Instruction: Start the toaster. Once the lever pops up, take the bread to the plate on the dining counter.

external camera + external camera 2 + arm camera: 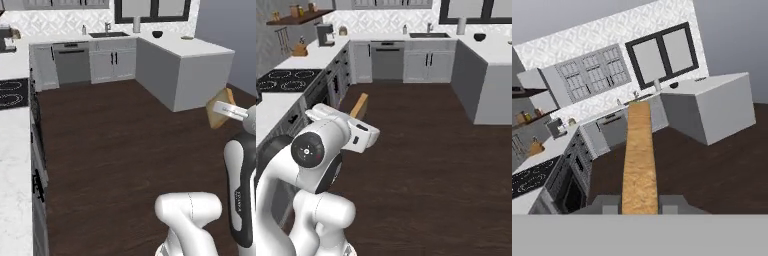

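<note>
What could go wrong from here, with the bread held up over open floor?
1. The gripper pinches the bread only across its middle, so the edges of the slice stand free; a jolt could tip or slip it.
2. Below it lies only dark floor; a drop lands there.
3. The dining counter corner juts toward the carry path; a wide swing might clip the slice.

Even bright rendered light, faint shadows, no glare, slightly soft pics

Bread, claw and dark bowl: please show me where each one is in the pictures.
bread (pixel 640 160): hand view, on its crust edge.
claw (pixel 640 204): hand view, midway between its tips, shut on the bread.
dark bowl (pixel 157 34): left base view, on its side.
</note>
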You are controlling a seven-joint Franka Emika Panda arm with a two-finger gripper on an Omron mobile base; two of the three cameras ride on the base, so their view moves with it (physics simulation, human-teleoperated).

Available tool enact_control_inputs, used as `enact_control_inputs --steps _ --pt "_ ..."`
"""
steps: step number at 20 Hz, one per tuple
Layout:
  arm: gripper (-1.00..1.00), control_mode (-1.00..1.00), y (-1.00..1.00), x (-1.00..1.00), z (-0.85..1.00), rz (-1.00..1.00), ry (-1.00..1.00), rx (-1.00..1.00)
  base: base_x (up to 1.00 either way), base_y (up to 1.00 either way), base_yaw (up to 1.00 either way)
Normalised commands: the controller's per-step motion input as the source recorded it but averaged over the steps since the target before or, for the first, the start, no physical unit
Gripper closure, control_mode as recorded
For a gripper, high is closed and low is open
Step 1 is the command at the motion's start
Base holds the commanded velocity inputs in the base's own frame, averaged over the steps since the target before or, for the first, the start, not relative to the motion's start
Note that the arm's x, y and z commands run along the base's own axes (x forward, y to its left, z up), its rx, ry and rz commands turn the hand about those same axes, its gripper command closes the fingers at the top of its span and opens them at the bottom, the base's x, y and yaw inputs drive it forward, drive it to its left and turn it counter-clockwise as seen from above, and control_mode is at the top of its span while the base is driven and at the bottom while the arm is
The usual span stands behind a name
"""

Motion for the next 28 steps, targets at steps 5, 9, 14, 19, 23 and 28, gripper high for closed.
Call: enact_control_inputs --steps 5,9,14,19,23,28 --pt "1.0 1.0 0.0 0.0 0.0 0.0 0.0 0.0 0.8 0.1 -0.6" --pt "1.0 1.0 0.0 0.0 0.0 0.0 0.0 0.0 1.0 0.19 -0.23" --pt "1.0 1.0 0.0 0.0 0.0 0.0 0.0 0.0 1.0 0.41 -0.12" --pt "1.0 1.0 0.0 0.0 0.0 0.0 0.0 0.0 1.0 0.57 -0.4" --pt "1.0 1.0 0.0 0.0 0.0 0.0 0.0 0.0 1.0 0.48 -0.57" --pt "1.0 1.0 0.0 0.0 0.0 0.0 0.0 0.0 1.0 0.37 -0.53"
